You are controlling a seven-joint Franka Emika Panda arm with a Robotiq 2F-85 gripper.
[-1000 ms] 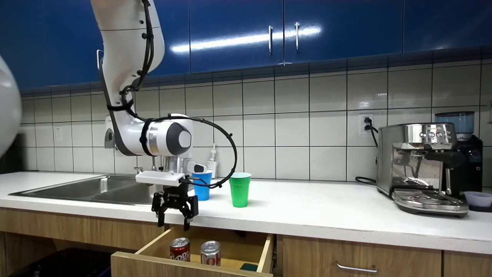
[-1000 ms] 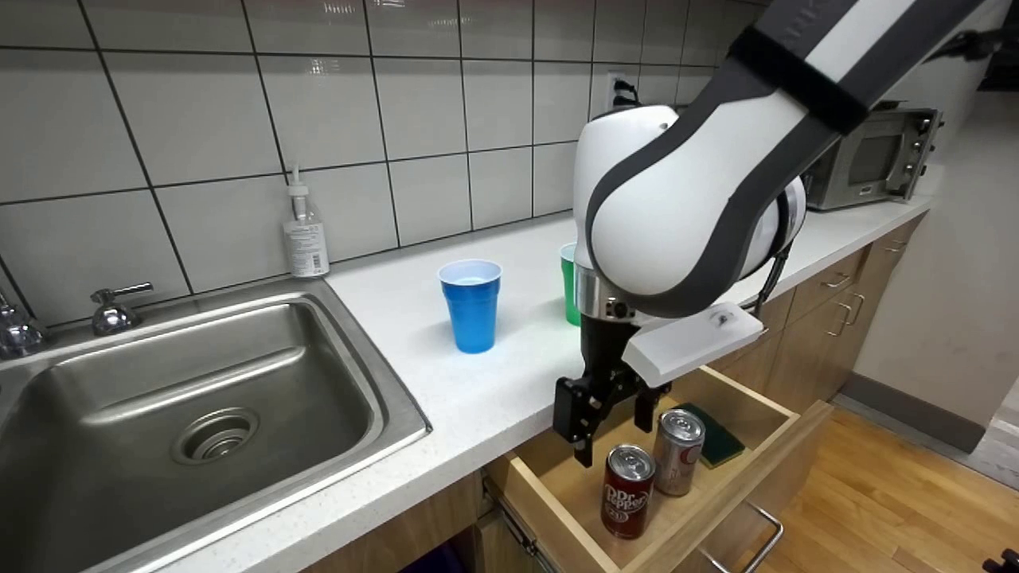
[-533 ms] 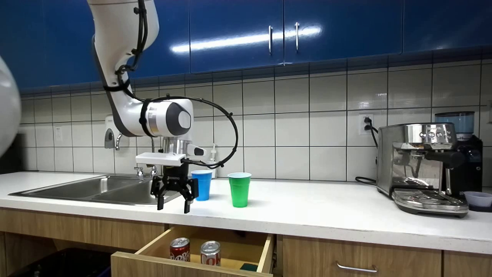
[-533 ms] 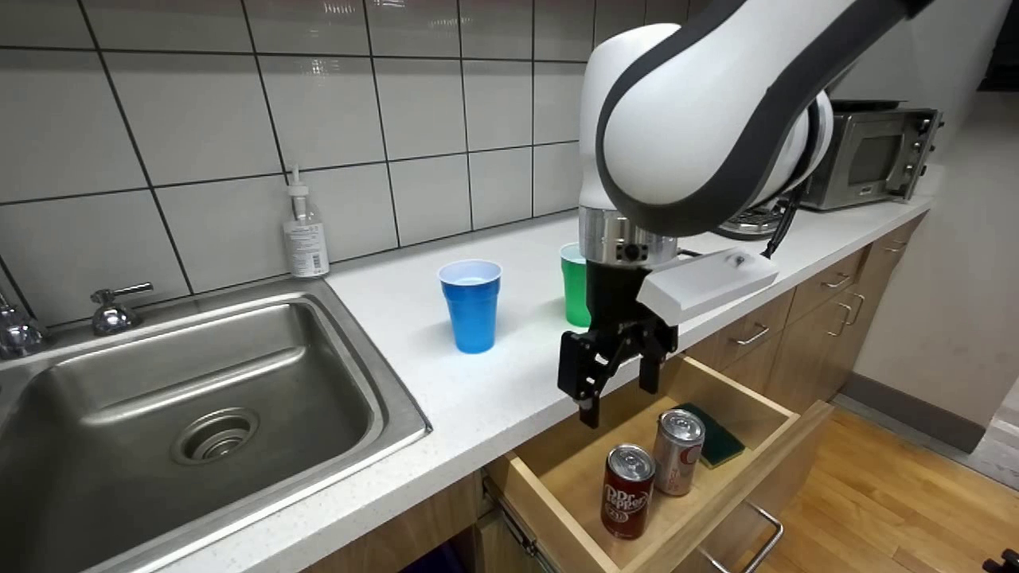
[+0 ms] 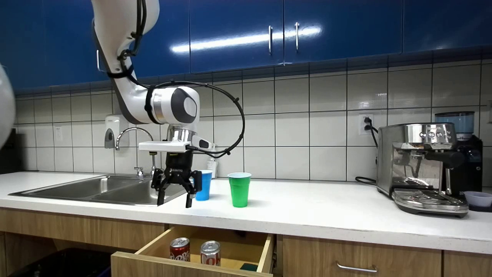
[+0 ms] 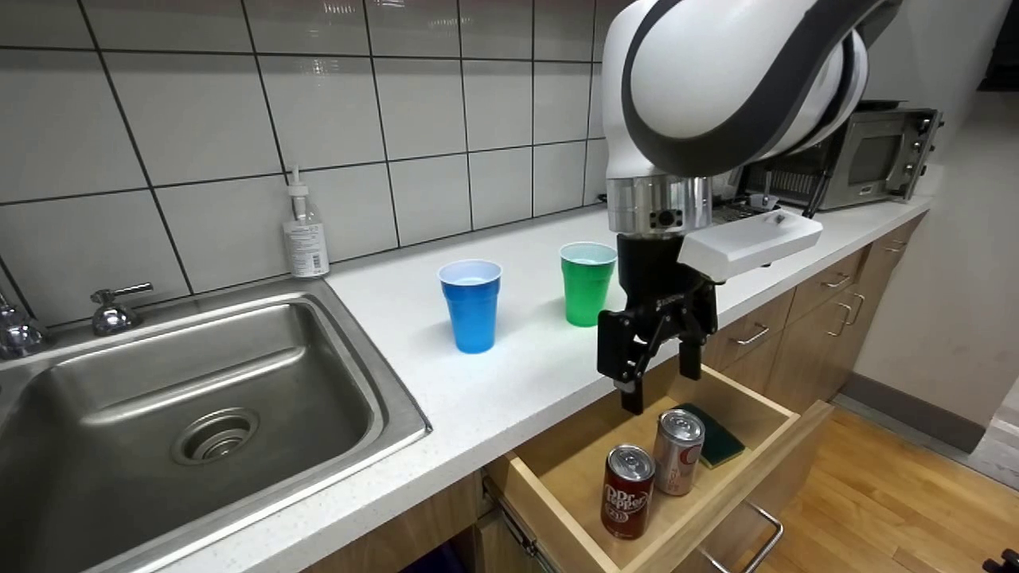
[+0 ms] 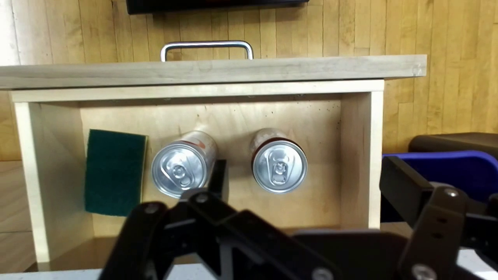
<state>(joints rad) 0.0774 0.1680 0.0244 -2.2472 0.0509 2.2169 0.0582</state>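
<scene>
Rising since a second ago, the gripper (image 5: 175,201) is now hanging higher above the drawer (image 6: 567,477), and the arm (image 6: 716,79) is lifting with it. The gripper is staying spread wide, its fingers (image 6: 691,360) standing well apart and hanging clear of the red can (image 6: 627,501) and the silver can (image 6: 679,455) below. As the arm is moving off, the green cup (image 6: 587,286), partly hidden before in an exterior view, is now showing whole, and the faucet (image 5: 130,129), behind the arm earlier, is coming into sight in an exterior view. Inside the drawer, everything is keeping its place: both cans are standing upright near each other, and the green sponge (image 6: 720,438) is lying flat just beside the silver one. In the wrist view the red can is showing in the gap between the fingers, while one finger is covering part of the silver can's edge. On the counter (image 6: 398,318), the blue cup (image 6: 471,310) is standing where it was, between the sink (image 6: 279,382) and the green cup, and the drawer is remaining pulled out as before.
</scene>
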